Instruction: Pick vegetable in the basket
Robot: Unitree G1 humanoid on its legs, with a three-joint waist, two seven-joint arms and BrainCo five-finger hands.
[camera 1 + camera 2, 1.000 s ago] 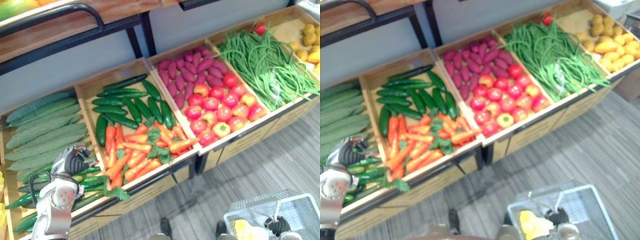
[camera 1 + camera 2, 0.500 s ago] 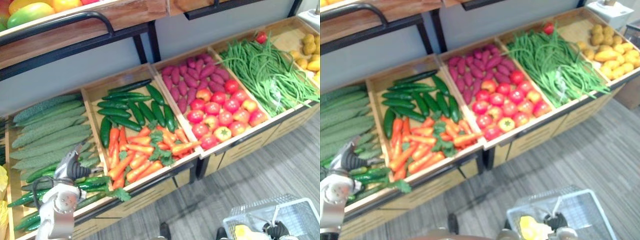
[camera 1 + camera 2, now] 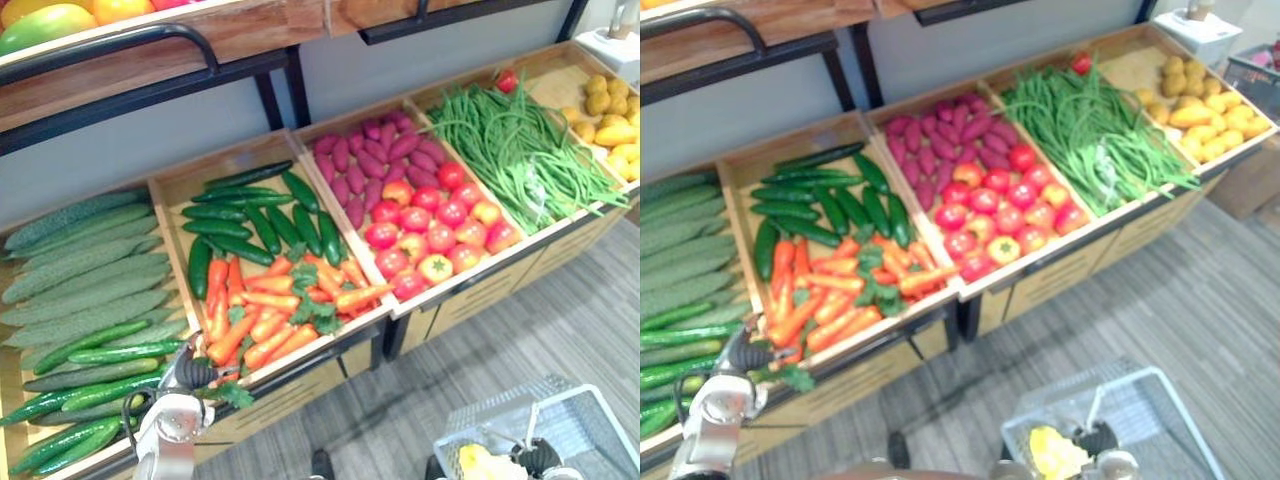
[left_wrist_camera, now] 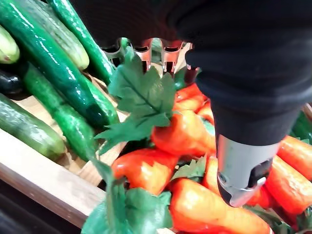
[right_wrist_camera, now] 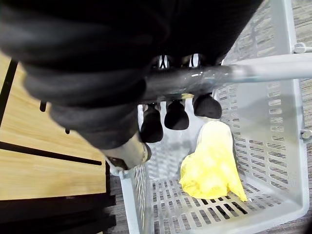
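the left hand [image 3: 190, 372] hangs over the carrots [image 4: 185, 131] at the front edge of the crate [image 3: 230, 155]; its grip is open. tangled leaves [image 4: 141, 97] may drag a second carrot out onto the floor [image 3: 500, 340]. the right hand [image 5: 176, 116] curls round the handle [image 5: 253, 70] of the basket [image 5: 287, 146].

orange carrots [image 3: 265, 315], dark green cucumbers [image 3: 250, 215], red tomatoes [image 3: 435, 225], purple sweet potatoes [image 3: 365, 165], pale grey slotted basket [image 5: 287, 146], yellow item [image 5: 212, 163] inside.
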